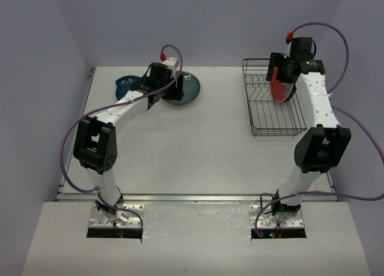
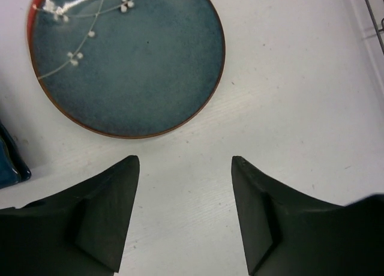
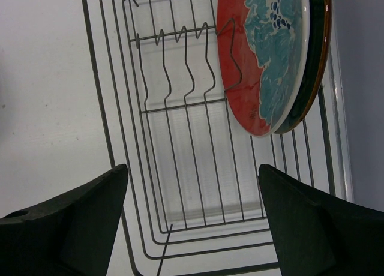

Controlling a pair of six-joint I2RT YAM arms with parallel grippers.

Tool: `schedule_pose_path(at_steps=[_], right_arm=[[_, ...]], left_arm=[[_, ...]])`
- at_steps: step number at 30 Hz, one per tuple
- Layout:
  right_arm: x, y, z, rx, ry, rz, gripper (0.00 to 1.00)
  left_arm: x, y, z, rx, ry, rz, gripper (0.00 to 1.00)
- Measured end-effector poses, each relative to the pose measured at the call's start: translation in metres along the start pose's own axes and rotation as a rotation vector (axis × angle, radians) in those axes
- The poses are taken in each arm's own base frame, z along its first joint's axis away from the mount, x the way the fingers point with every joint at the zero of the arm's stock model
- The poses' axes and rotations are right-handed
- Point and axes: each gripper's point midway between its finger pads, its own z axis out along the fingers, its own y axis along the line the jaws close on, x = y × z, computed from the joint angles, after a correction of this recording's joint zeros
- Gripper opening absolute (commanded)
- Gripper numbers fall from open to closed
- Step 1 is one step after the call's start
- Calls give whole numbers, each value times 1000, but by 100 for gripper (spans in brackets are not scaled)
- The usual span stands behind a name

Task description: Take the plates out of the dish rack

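A teal-blue plate (image 2: 129,60) with a red rim and white blossom marks lies flat on the table (image 2: 300,108). My left gripper (image 2: 186,162) hovers just short of it, open, with only bare table between its fingers. From above, that gripper (image 1: 171,89) sits at the plate's (image 1: 185,89) left edge. A dark blue plate (image 1: 126,82) lies further left. In the wire dish rack (image 3: 180,106) a red-orange plate (image 3: 264,60) with a light-blue face stands on edge, with a dark plate (image 3: 318,60) behind it. My right gripper (image 3: 192,174) hangs open above the rack floor.
The rack (image 1: 251,108) stands at the table's back right, close to the right wall. A corner of it shows in the left wrist view (image 2: 375,12). The dark blue plate's edge (image 2: 9,162) lies just left of my left fingers. Purple cables loop off both arms.
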Motion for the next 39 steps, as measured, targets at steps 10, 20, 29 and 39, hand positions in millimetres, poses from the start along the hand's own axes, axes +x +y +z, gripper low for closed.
schedule_pose_path(at_steps=[10, 20, 29, 39], right_arm=[[-9, -1, -3, 9, -23, -27, 89], [-11, -3, 3, 24, -20, -29, 90], [-10, -6, 5, 39, -15, -42, 90], [-10, -7, 5, 41, -15, -48, 91]], left_arm=[[73, 3, 26, 22, 203, -6, 7], [120, 12, 69, 5, 346, -11, 11], [106, 17, 96, 11, 336, -17, 22], [94, 19, 100, 28, 322, 10, 54]])
